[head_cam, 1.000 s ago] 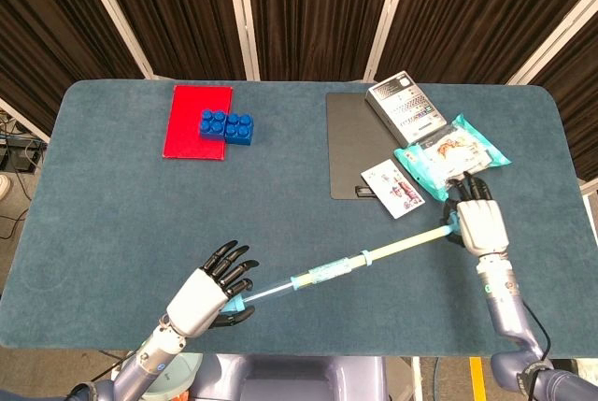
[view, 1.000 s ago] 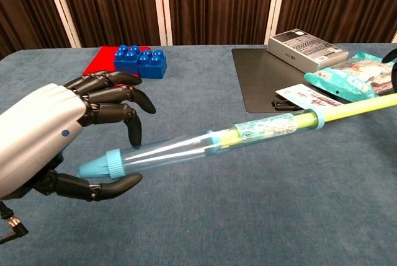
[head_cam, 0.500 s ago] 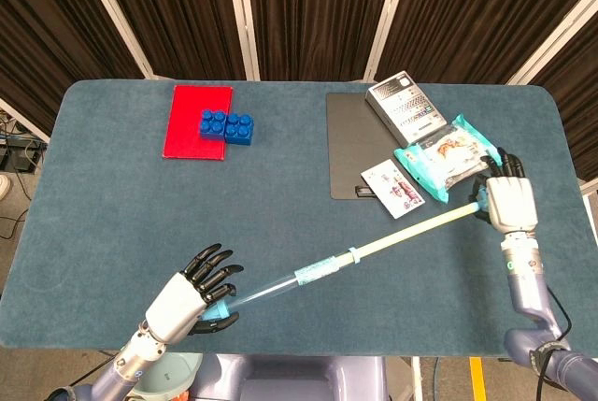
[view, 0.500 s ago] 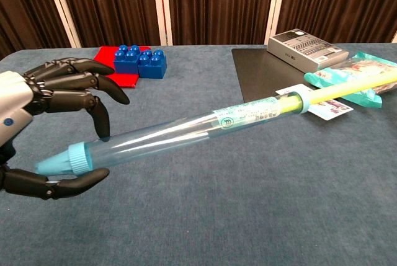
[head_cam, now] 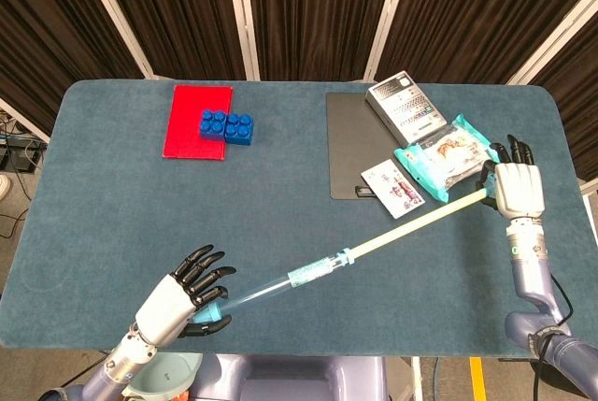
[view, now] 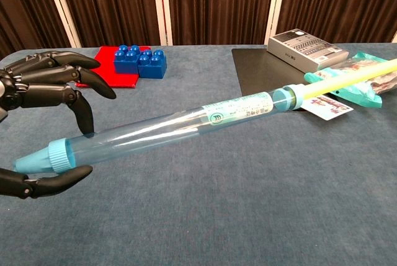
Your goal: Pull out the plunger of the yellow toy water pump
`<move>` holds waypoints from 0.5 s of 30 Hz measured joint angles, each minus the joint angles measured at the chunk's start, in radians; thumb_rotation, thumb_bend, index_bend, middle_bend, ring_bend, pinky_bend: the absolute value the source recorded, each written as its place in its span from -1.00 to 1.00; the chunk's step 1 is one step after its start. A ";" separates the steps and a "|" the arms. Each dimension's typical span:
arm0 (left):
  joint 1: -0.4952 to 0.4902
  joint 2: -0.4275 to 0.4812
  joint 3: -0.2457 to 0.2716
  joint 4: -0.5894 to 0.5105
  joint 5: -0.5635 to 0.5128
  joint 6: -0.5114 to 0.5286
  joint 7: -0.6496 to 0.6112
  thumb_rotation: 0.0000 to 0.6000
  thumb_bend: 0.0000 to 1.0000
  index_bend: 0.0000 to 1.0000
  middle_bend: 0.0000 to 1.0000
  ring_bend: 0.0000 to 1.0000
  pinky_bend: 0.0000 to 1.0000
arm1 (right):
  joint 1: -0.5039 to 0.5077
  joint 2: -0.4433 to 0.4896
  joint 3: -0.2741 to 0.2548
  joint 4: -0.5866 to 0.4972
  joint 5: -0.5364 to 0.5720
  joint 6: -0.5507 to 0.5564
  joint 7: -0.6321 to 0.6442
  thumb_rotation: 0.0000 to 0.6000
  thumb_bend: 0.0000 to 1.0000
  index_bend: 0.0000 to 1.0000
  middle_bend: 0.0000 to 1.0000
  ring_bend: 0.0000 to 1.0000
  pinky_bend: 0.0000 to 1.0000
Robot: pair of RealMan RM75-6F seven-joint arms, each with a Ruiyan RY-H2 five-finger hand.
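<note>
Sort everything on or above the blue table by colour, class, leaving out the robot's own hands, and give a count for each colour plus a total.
Red: 1, the flat red board
Blue: 1, the blue brick block
Black: 1, the black mat
Grey: 1, the grey box
Teal: 1, the snack packet
White: 1, the small card
Yellow and clear blue: 1, the toy water pump
Total: 7

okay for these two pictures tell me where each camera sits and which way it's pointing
Head view: sits high above the near table edge, looking steeply down at the whole blue table; shows the left hand holding the pump's clear barrel, the right hand holding the yellow plunger, and both forearms.
Chest view: sits low at the near edge, looking forward across the table toward the dark curtains; shows only the left hand at the barrel's capped end.
Shared: pump, left hand, blue bricks, red book, grey box.
</note>
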 measured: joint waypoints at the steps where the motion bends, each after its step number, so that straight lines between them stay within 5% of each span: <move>1: 0.000 -0.001 -0.002 0.001 0.001 0.000 -0.001 1.00 0.08 0.51 -0.43 -0.74 -0.73 | 0.002 0.000 0.001 0.000 0.003 -0.004 0.003 1.00 0.10 0.66 -0.54 -0.95 -0.78; 6: -0.003 -0.008 -0.015 0.010 0.001 -0.008 -0.006 1.00 0.00 0.48 -0.42 -0.71 -0.73 | 0.010 0.001 0.001 0.001 0.011 -0.015 0.008 1.00 0.07 0.64 -0.55 -0.95 -0.78; 15: -0.047 -0.040 -0.061 0.150 -0.029 -0.051 -0.083 1.00 -0.39 -0.36 -0.53 -0.72 -0.73 | -0.007 0.012 -0.022 -0.037 0.018 -0.014 -0.015 1.00 -0.11 0.10 -0.78 -0.97 -0.77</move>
